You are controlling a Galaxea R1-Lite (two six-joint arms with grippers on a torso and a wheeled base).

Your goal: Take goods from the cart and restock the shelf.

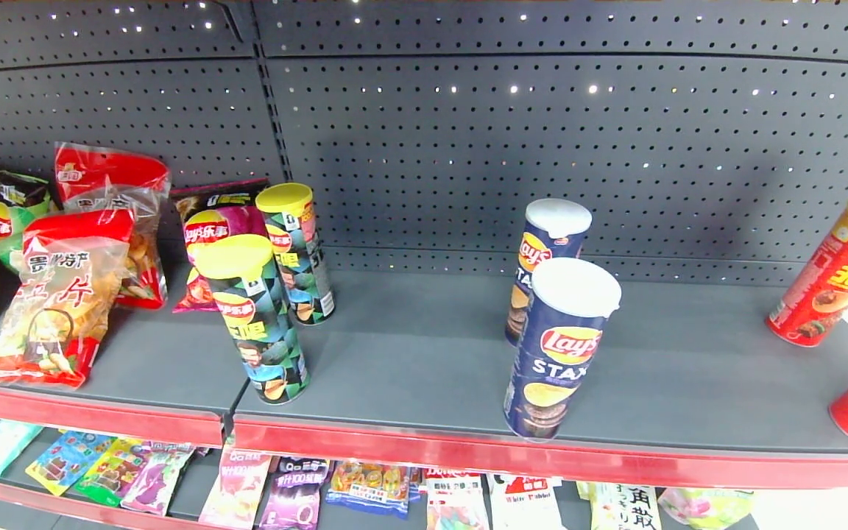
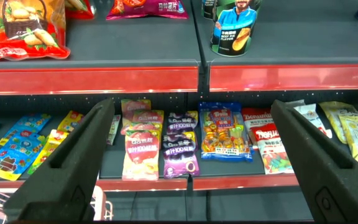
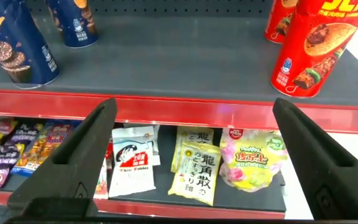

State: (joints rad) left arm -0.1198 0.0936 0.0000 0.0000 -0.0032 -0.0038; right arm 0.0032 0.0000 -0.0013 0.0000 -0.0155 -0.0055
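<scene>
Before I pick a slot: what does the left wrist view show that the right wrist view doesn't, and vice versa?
Only the left wrist view: the teal-and-black patterned chip can and the orange snack bag. Only the right wrist view: two red cylindrical chip cans. Both: the grey shelf's red front edge, flat sweet packets on the lower shelf, and an open pincer, the left pincer in one, the right pincer in the other.
</scene>
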